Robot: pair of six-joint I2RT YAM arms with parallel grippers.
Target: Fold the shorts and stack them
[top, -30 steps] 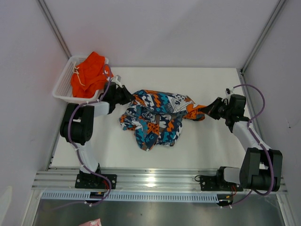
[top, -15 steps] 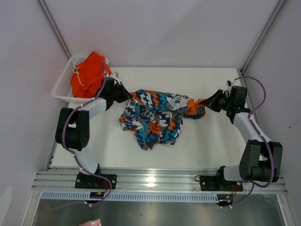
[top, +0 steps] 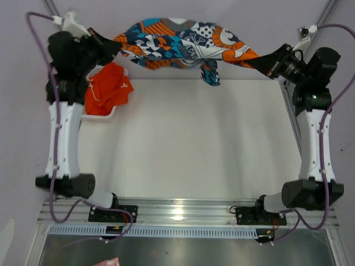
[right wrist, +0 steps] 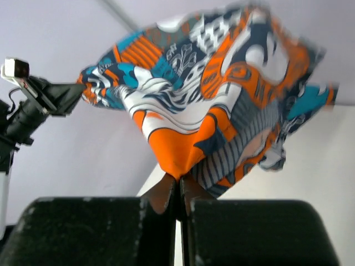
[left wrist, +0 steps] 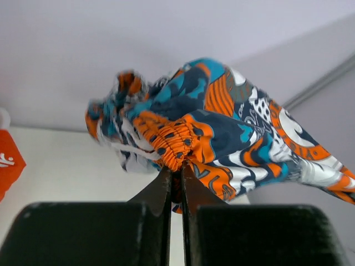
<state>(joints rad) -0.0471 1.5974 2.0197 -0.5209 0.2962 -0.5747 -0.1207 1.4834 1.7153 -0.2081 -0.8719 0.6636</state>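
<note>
The printed shorts point(top: 183, 44), blue, teal, orange and white, hang stretched high above the table between both grippers. My left gripper point(top: 115, 46) is shut on their left end, on the orange elastic waistband point(left wrist: 175, 145). My right gripper point(top: 265, 62) is shut on their right end, an orange corner point(right wrist: 180, 160). The cloth bows up towards the back wall in the middle. The plain orange shorts point(top: 107, 88) with a white drawstring lie bunched in the white mesh basket point(top: 100, 117) at the back left. In the right wrist view I see the left gripper point(right wrist: 77, 87) at the cloth's far end.
The white table point(top: 188, 144) lies below the raised cloth. Grey walls with metal frame posts point(top: 327, 14) close in the back and sides. The arm bases sit on the metal rail point(top: 177, 213) at the near edge.
Both arms have risen sharply and spread apart, lifting the printed shorts off the table and pulling them out from a crumpled heap into a stretched span.
</note>
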